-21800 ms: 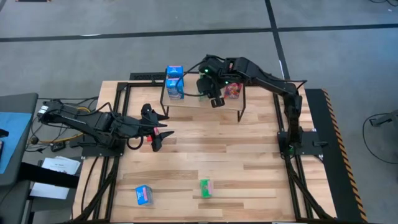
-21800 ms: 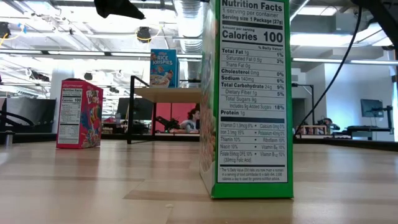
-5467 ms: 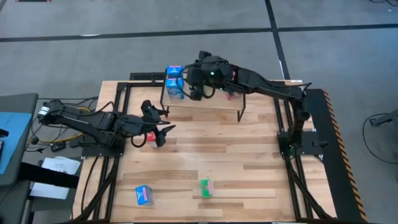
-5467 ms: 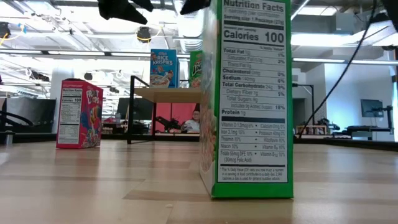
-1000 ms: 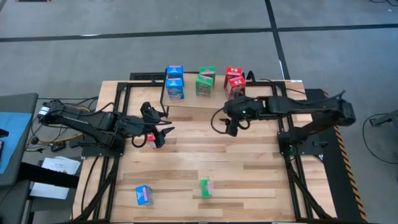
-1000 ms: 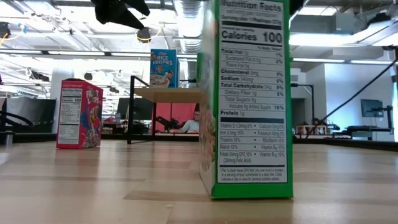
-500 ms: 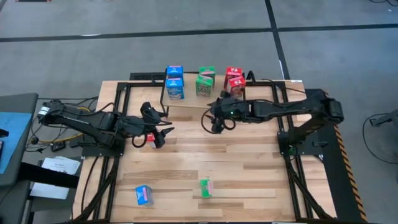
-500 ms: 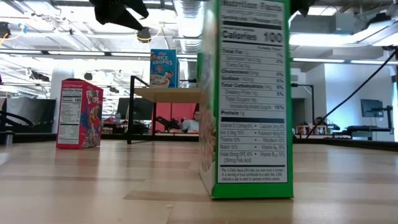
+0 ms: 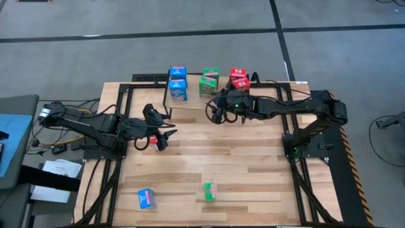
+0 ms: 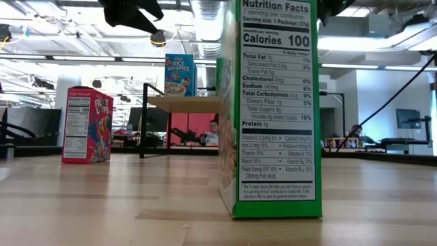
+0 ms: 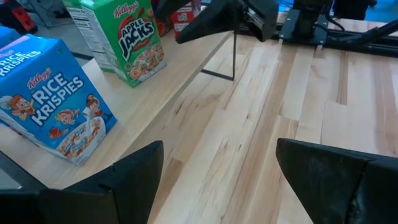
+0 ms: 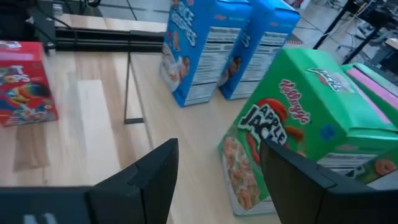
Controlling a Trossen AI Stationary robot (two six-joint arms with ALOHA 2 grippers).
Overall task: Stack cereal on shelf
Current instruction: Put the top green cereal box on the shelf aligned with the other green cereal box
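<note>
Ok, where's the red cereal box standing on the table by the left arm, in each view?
High view: red box, on the table's left half.
Low view: left, standing on the table.
Left wrist view: not in it.
Right wrist view: on the table, beyond the shelf leg.
Shared landmark: the shelf.

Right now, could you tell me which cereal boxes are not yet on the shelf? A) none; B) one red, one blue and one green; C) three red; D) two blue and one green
B: in the high view a red box stands beside the left gripper, and a blue box and a green box stand near the table's front edge.
</note>
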